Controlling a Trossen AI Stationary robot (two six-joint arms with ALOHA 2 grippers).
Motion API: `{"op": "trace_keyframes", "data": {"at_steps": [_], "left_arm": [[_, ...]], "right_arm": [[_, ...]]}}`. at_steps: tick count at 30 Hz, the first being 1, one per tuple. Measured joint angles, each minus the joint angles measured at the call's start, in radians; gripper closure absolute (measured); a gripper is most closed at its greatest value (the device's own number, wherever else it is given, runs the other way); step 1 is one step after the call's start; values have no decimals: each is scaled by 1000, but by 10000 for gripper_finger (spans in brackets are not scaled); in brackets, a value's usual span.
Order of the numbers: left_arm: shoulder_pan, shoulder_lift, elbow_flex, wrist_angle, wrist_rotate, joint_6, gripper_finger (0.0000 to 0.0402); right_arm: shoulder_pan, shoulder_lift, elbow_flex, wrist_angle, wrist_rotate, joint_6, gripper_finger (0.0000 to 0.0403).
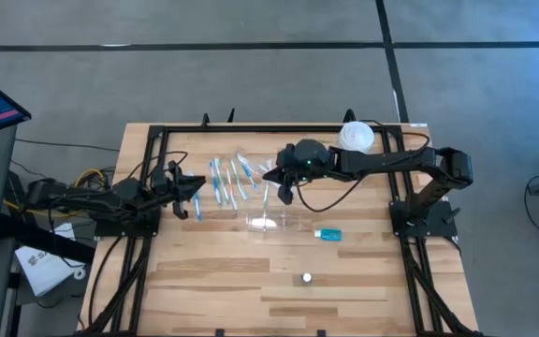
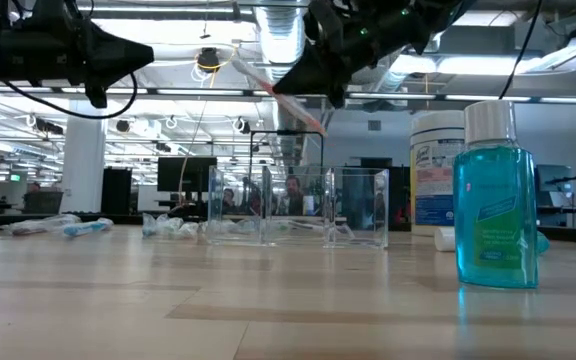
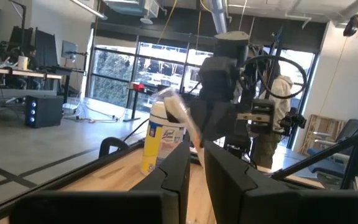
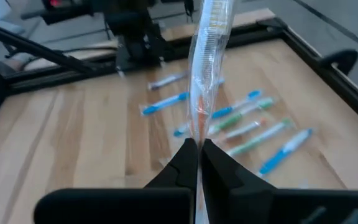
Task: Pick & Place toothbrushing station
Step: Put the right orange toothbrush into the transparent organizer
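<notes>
- The left gripper [image 1: 197,194] hangs above the table's left side with its fingers nearly together and nothing visible between them; it is moving.
- Loose wrapped toothbrushes [image 1: 230,180] lie scattered on the wood between the two grippers, mostly blue, a few green.
- The right gripper [image 1: 284,194] is lifted over the middle, clamped shut on a wrapped toothbrush [image 4: 205,68] that sticks out beyond the fingertips.
- The clear cup [image 1: 271,222] sits just beside that gripper, toward the near edge; the small blue bottle with a white cap [image 1: 328,234] lies to its right.
- To do this step well — judging by the layout — the brush should be brought over the cup's opening, tipped more upright and lowered inside before the fingers part, since the light cup may tip or slide.
- The surface is pale wooden planks in a black frame; a blue bottle [image 2: 495,205] stands near the low camera.
- Behind lies an open office with desks, screens and ceiling ducts.
</notes>
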Motion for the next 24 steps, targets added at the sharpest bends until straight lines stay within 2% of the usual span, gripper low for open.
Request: {"op": "trace_keyframes", "data": {"at_steps": [16, 24], "left_arm": [[0, 451, 0, 502, 7, 8, 357], [0, 622, 103, 541, 62, 10, 345]], "right_arm": [[70, 0, 0, 98, -1, -26, 400], [76, 0, 0, 112, -1, -26, 401]]}}
